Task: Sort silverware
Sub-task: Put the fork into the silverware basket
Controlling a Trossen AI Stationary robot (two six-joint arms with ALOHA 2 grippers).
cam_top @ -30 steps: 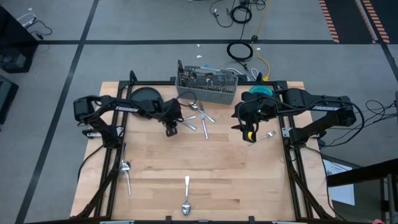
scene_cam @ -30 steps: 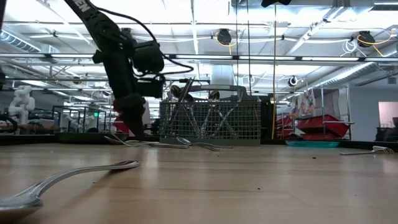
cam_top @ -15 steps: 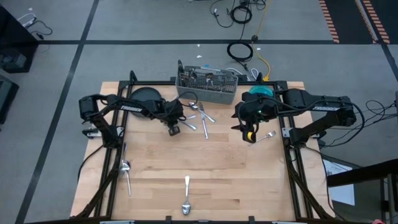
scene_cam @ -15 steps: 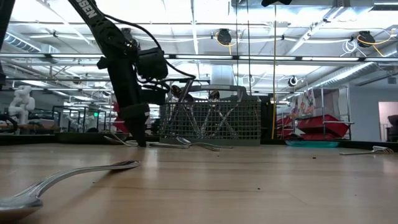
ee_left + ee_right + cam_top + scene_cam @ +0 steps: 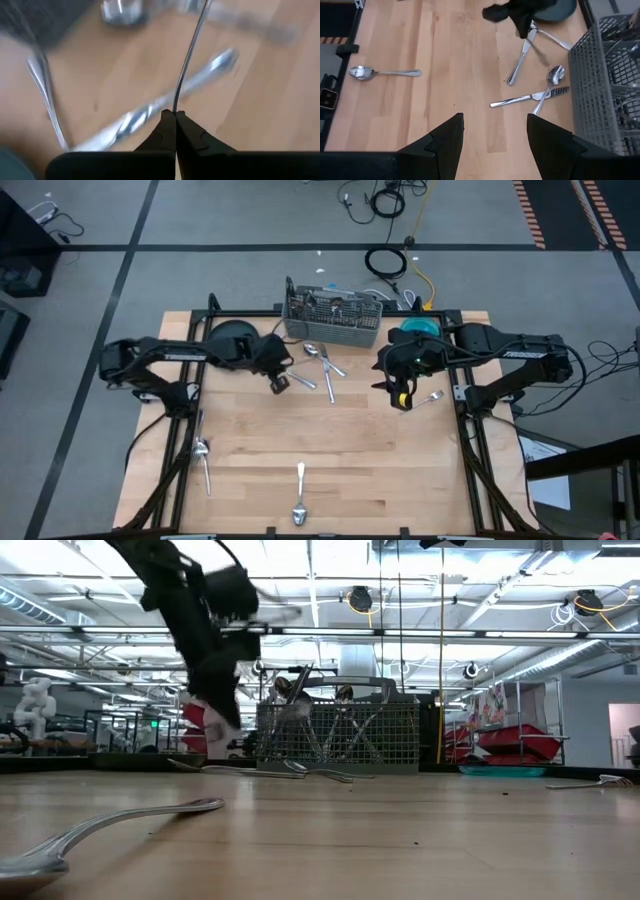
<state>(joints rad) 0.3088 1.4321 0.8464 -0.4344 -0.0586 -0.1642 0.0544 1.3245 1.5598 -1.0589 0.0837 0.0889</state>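
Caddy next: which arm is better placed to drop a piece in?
Left. Its gripper is shut on a thin utensil, near the caddy. The right gripper hangs open and empty over the table.

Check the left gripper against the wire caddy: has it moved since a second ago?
Yes. In the low view the left gripper has lifted off the table and now hangs beside the caddy, shut on a utensil.

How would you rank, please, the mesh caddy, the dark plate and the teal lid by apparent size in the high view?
1. Mesh caddy, clearly the largest.
2. Dark plate, partly hidden by the left arm.
3. Teal lid, smallest, though the right arm covers part of it.
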